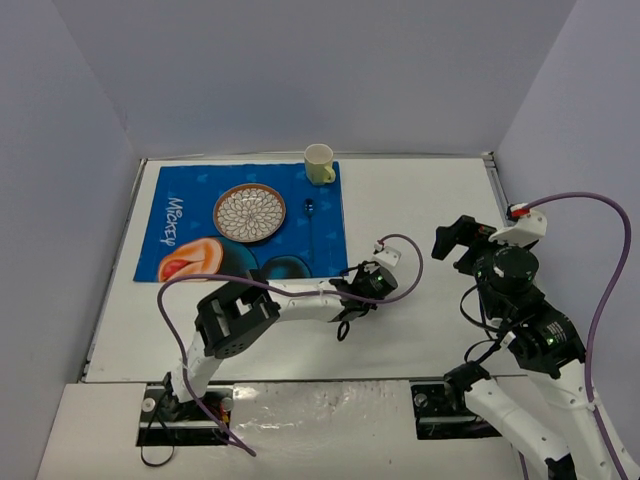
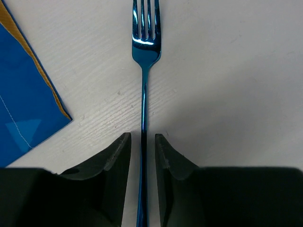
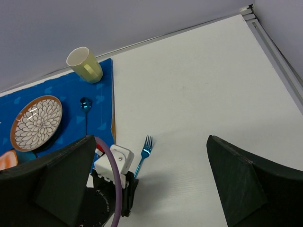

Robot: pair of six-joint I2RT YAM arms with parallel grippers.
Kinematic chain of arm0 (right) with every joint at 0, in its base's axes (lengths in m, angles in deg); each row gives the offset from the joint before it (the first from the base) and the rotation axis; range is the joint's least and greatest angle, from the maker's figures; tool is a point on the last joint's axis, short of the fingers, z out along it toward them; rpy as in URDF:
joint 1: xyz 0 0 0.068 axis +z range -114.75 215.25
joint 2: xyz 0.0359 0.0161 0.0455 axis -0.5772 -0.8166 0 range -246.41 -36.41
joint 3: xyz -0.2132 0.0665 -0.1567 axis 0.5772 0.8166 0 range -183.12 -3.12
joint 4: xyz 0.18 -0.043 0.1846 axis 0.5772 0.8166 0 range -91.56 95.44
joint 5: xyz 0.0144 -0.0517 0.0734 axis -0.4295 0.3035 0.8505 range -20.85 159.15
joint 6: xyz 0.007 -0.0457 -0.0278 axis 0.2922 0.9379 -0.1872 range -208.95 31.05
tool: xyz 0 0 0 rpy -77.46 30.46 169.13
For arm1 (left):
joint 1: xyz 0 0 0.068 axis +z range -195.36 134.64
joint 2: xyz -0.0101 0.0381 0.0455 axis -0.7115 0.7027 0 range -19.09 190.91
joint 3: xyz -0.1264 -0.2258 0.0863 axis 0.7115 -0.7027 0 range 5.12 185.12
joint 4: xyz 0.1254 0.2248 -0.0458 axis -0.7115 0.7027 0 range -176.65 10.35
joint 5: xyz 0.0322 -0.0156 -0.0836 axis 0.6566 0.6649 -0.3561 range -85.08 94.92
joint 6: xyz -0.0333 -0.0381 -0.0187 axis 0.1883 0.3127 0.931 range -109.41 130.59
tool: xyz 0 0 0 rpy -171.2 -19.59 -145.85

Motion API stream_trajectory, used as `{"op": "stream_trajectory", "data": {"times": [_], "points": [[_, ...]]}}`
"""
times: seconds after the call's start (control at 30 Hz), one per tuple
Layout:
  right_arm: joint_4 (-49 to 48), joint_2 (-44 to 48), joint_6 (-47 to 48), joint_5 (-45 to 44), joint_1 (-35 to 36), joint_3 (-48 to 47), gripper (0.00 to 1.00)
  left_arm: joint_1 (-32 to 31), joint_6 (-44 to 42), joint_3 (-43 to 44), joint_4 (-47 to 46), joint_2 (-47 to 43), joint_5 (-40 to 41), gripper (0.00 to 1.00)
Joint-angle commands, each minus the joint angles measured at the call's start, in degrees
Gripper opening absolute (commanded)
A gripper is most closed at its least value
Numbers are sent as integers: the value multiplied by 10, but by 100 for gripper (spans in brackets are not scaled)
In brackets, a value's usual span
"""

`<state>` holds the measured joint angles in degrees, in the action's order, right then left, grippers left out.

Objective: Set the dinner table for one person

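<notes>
You're working on the white table (image 1: 420,200), which is spanning the whole workspace under both arms. The left tool (image 2: 143,142) is sitting low over the fork (image 2: 146,47), jaws narrow and straddling the thin handle with a sliver of gap showing each side, so I'm not calling it clamped. The fork is lying flat on bare table just off the right edge of the placemat (image 1: 180,180), tines pointing at the far edge, probably staged for a pickup along the handle. It's glossy blue metal, slim and slippery-looking, so you're likely needing a centred pinch. The right tool (image 3: 151,184) is hanging wide and empty near the right edge. The mat is occupying the far-left corner and carrying a round petal-patterned plate (image 1: 249,213), a matching blue spoon (image 1: 309,207) and a pale yellow tapered cup (image 1: 319,164).
</notes>
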<state>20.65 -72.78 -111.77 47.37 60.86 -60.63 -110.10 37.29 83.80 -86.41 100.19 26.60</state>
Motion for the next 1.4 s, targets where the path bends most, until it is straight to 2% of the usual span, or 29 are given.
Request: {"op": "stream_trajectory", "data": {"times": [0.0, 0.13, 0.33, 0.5, 0.7, 0.93, 1.03, 1.13, 1.37], "points": [[-26, -4, 10, -10, 3, -13, 100, 8, 7, -1, 25, -6, -30, 29], [-26, -4, 14, -11, 3, -15, 100, 27, 14, 22, 14, 12, -53, 33], [-26, -2, 16, -11, 3, -16, 100, 47, -1, 60, 15, 39, -93, 32], [-26, 4, 18, -20, 3, -15, 100, 46, -2, 72, 29, 49, -104, 21], [-26, 6, 20, -31, 3, -17, 100, 44, 9, 36, 39, 17, -93, 0], [-26, -4, 19, -29, 3, -27, 100, 67, 14, -1, 91, -107, -47, 0], [-26, -16, 26, -30, 3, -52, 100, 112, 4, -16, 127, -203, -37, 0], [-26, -43, 42, -10, 3, -82, 100, 163, -16, -27, 158, -255, -38, 0], [-35, -92, 51, 17, 3, -105, 100, 372, -105, -56, 191, -360, -80, 0]]}}
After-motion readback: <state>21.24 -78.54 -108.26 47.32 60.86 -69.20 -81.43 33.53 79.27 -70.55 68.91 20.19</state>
